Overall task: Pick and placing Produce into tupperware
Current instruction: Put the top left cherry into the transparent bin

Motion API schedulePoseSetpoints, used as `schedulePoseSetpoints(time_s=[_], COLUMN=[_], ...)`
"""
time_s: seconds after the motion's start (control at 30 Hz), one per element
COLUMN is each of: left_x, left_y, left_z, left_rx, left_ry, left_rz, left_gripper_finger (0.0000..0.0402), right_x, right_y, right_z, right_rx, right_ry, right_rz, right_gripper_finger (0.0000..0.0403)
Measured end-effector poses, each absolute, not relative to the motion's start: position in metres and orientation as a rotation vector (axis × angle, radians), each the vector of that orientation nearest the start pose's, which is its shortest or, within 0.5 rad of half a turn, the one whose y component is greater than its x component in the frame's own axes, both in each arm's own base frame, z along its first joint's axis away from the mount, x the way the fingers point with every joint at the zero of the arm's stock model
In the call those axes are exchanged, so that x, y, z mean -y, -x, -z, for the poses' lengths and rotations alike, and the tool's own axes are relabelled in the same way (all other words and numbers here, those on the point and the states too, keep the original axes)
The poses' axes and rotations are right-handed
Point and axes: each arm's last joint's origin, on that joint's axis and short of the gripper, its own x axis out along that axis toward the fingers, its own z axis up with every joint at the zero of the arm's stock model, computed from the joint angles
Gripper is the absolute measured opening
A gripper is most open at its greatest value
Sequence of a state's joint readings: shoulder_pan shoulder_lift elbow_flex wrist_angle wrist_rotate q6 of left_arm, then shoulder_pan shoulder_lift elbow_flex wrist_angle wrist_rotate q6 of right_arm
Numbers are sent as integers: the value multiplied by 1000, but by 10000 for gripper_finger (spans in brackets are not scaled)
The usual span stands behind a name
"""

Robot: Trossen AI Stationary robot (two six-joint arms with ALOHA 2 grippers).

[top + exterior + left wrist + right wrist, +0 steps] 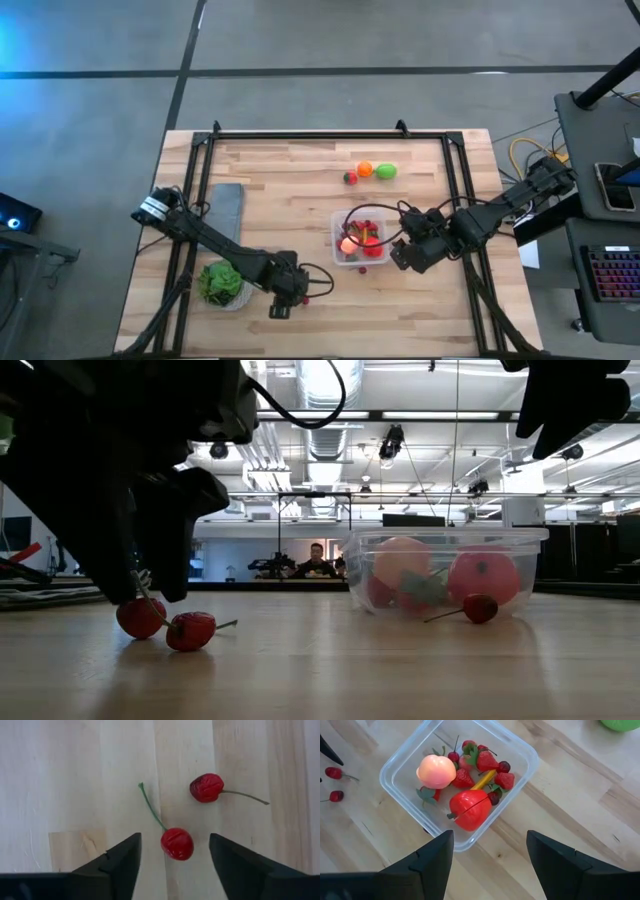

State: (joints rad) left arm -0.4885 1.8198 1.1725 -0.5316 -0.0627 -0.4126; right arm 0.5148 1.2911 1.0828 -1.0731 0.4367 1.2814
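Two red cherries with stems lie on the wooden table near its front edge. My left gripper (pixel 175 851) points steeply down over them and is open, its fingers standing either side of the nearer cherry (pixel 177 843) without touching it. The other cherry (pixel 206 787) lies just beyond. The clear tupperware (pixel 360 238) holds a peach (pixel 436 771), a red fruit (pixel 471 809), strawberries and cherries. My right gripper (pixel 490 840) hangs open above the box's edge. Another cherry (pixel 480 607) rests on the table against the box's outside.
A red, an orange (pixel 365 169) and a green piece (pixel 386 171) lie toward the far edge. A leafy green head in a white bowl (pixel 220 283) and a grey slab (pixel 228 210) sit at the left. A black frame borders the table.
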Motion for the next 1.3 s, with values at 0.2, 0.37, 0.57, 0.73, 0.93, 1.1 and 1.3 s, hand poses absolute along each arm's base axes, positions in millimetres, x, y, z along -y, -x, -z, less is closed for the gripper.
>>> schedulePoseSetpoints(time_s=[0.2, 0.37, 0.57, 0.73, 0.93, 1.1, 1.3], left_x=[164, 165, 164, 164, 162, 163, 163], left_y=[-314, -316, -314, -313, -308, -307, -306], left_z=[-170, -170, -168, -167, -159, -158, -157], left_rx=[-1180, -1143, -1144, -1147, -1170, -1175, -1173], left_ry=[38, 58, 65, 63, 55, 54, 54], left_rz=[127, 100, 66, 69, 67, 70, 71], left_gripper_finger=[180, 177, 177, 177, 177, 177, 177], right_x=[-100, -100, -100, -100, -100, -100, -100], right_y=[-203, -203, -203, -203, -203, -203, -203], right_z=[-275, -275, -275, -275, -275, -275, -274], right_rx=[-946, -945, -949, -953, -959, -960, -963], right_ry=[-550, -547, -536, -523, -503, -501, -495], right_rz=[630, 629, 623, 616, 605, 606, 604], right_gripper_finger=[244, 243, 244, 242, 241, 241, 242])
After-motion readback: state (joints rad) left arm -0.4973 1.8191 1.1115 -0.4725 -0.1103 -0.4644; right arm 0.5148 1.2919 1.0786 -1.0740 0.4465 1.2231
